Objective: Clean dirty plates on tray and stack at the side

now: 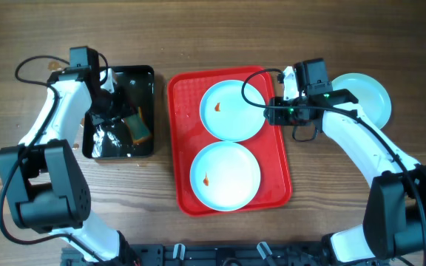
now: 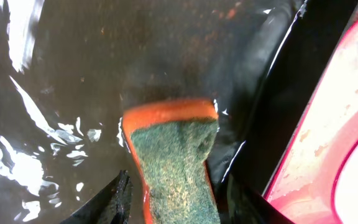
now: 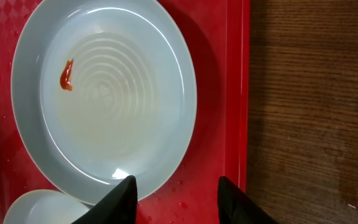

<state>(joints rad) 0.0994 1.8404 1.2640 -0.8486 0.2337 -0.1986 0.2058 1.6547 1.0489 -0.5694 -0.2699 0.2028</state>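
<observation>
The red tray point(image 1: 281, 171) holds two pale blue plates. The far plate point(image 1: 231, 111) has an orange stain left of its middle. The near plate point(image 1: 225, 175) has a small stain at its lower left. A third plate point(image 1: 364, 100) lies on the table right of the tray. My right gripper point(image 1: 276, 114) is open and empty over the tray's right side. In the right wrist view its fingers point(image 3: 176, 193) straddle the far plate's point(image 3: 104, 93) lower right rim and bare tray point(image 3: 219, 124). My left gripper point(image 1: 117, 114) is closing on an orange-and-green sponge point(image 2: 173, 155).
A smaller black tray point(image 1: 143, 77) with wet, shiny contents lies left of the red tray; the sponge point(image 1: 137, 128) is over it. The black tray's floor point(image 2: 73, 62) fills the left wrist view, with the red tray's edge point(image 2: 328, 143) at the right.
</observation>
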